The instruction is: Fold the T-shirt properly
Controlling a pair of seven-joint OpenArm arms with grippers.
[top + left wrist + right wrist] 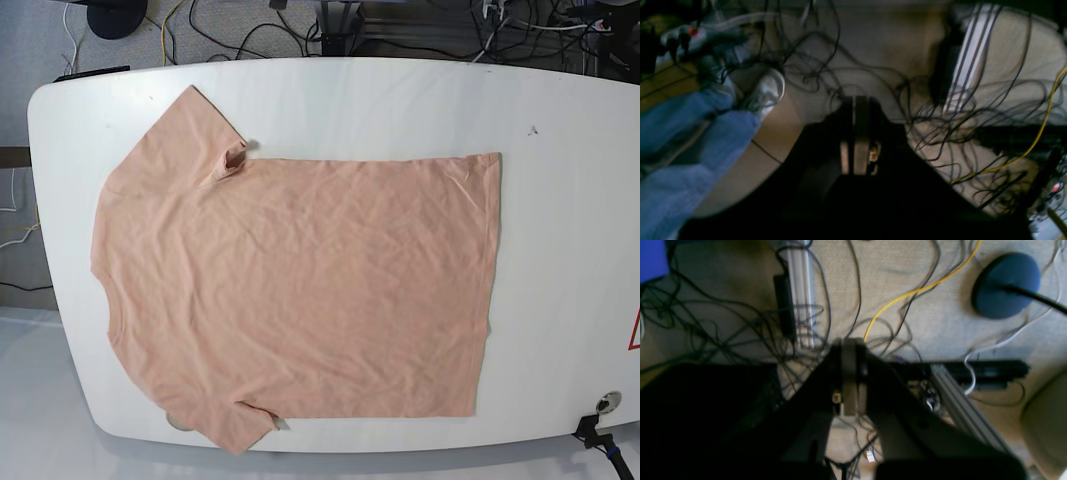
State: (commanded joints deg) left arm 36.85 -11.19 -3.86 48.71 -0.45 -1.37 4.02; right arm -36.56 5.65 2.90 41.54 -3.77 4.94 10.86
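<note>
The peach-pink T-shirt [300,280] lies spread flat on the white table [560,200], plain side up. Its neck and sleeves are at the left and its hem at the right. One sleeve points to the far left corner, and the other hangs at the near edge. Neither arm appears in the base view. My left gripper [855,103] is shut with nothing in it, hanging over carpet and cables off the table. My right gripper [848,344] is likewise shut and empty above the floor. Neither wrist view shows the T-shirt.
Tangled black cables [846,66] and a yellow cable [907,293] cover the carpet. A person's jeans-clad legs [690,140] and white shoe [768,90] are at the left. Aluminium frame rails [801,290] and a round blue stand base [1007,285] are below the right arm.
</note>
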